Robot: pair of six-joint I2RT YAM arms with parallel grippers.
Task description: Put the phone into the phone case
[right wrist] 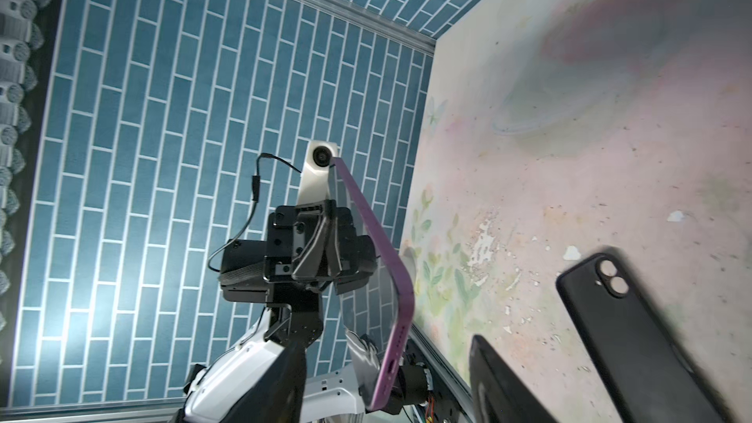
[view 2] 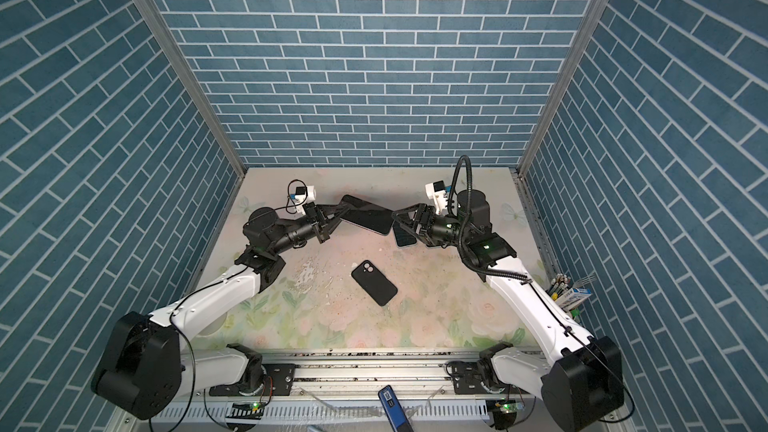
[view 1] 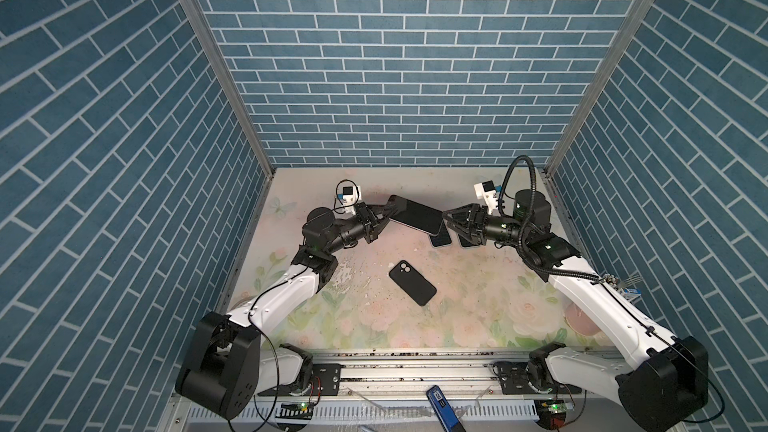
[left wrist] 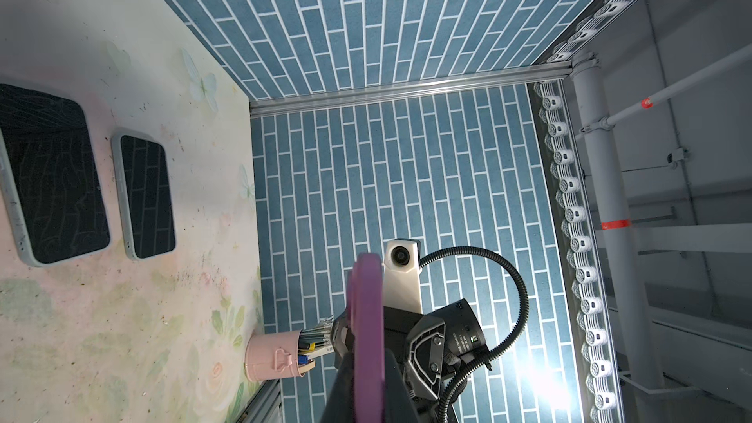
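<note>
While left gripper (view 1: 390, 209) clamps 1 purple phone (view 1: 417, 216), 2 phones (left wrist: 53, 177) (left wrist: 144, 197) flat, 1 case (view 1: 412, 283)

Top views, as I read them: phone (view 1: 417, 214) raised over the rear middle of the table (view 1: 478, 292), left gripper (view 1: 390, 209) at its left end, right gripper (view 1: 448, 226) at its right. In front, phone case (view 1: 412, 283) lies on the table; spare handset (view 1: 440, 239) under the phone's right end.

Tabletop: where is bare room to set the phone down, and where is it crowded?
Free: the wide strip between the black case and the front rail; also between case and right arm. Crowded: behind the case, the held phone and two lying phones bunch together.
</note>
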